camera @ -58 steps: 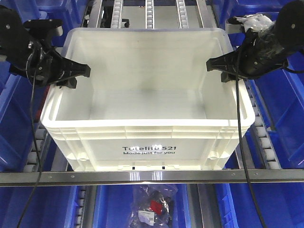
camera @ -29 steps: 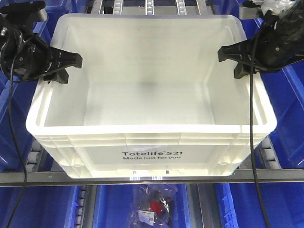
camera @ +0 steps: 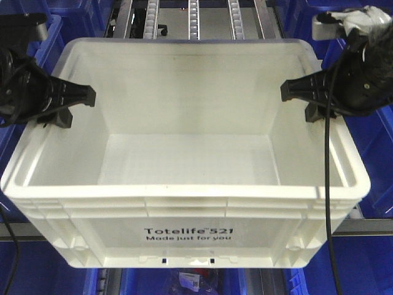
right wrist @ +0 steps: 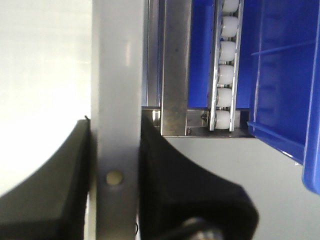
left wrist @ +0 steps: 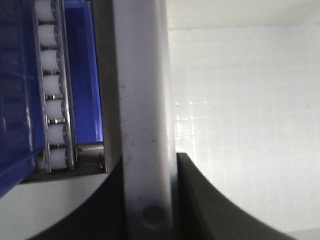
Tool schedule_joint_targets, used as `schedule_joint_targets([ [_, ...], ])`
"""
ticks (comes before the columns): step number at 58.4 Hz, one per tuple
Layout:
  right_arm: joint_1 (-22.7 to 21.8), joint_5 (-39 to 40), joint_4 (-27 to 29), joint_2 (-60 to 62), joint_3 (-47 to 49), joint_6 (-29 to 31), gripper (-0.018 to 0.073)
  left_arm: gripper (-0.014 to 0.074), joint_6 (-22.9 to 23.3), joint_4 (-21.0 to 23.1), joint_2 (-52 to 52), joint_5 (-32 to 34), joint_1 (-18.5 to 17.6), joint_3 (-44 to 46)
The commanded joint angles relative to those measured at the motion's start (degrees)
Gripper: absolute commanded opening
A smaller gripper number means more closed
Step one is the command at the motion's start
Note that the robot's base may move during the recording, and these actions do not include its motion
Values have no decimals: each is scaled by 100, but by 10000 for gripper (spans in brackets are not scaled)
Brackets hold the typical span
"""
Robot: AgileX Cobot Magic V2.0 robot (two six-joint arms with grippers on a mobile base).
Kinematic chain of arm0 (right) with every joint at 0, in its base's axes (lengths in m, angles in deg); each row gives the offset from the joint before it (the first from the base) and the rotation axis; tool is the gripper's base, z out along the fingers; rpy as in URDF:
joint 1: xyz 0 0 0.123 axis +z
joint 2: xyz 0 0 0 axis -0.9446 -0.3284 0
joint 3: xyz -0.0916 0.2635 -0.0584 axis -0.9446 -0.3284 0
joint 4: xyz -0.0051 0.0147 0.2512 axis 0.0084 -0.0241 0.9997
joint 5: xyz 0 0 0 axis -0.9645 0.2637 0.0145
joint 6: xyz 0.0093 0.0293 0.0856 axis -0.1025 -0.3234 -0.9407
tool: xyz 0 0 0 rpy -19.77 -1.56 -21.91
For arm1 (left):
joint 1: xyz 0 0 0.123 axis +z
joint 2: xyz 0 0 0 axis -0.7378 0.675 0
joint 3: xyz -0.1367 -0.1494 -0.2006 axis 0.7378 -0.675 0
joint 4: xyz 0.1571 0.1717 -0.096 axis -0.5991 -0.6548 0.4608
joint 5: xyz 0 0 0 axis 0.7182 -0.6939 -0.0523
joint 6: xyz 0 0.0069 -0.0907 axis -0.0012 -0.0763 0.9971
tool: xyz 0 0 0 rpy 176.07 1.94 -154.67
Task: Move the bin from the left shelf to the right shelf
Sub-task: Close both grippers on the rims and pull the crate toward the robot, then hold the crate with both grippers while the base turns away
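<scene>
— What is different from a second ago?

— The large white rectangular plastic tote (camera: pixel 110 228) is coming out toward me. A second ago its printed front wall stood behind the steel front rail of the shelf (camera: pixel 371 227). Now that wall hangs past the rail and hides all but the rail's two ends.

— And your grip?

— My left gripper (camera: pixel 75 106) is clamped on the tote's left rim, one finger inside the wall and one outside. My right gripper (camera: pixel 299 101) does the same on the right rim. Both wrist views show the rim pinched between my jaws.

— Where does that leave the job?

— I judge the tote nearly free of the left shelf. The carry to the right shelf is not yet begun, and the blue plastic bins (camera: pixel 381 172) behind the rail crowd both sides.
</scene>
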Motion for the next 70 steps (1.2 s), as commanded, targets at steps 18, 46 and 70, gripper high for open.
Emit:
schedule_joint_targets([
  [18, 6, 466, -180, 610, -269, -2, 0, -6, 221, -79, -838, 603, -269, -305],
  [46, 0, 403, -206, 654, -402, 46, 0, -6, 447, -204, -832, 530, -396, -310],
  [70, 0, 253, -201, 654, -402, 46, 0, -6, 447, -204, -832, 530, -396, -304],
])
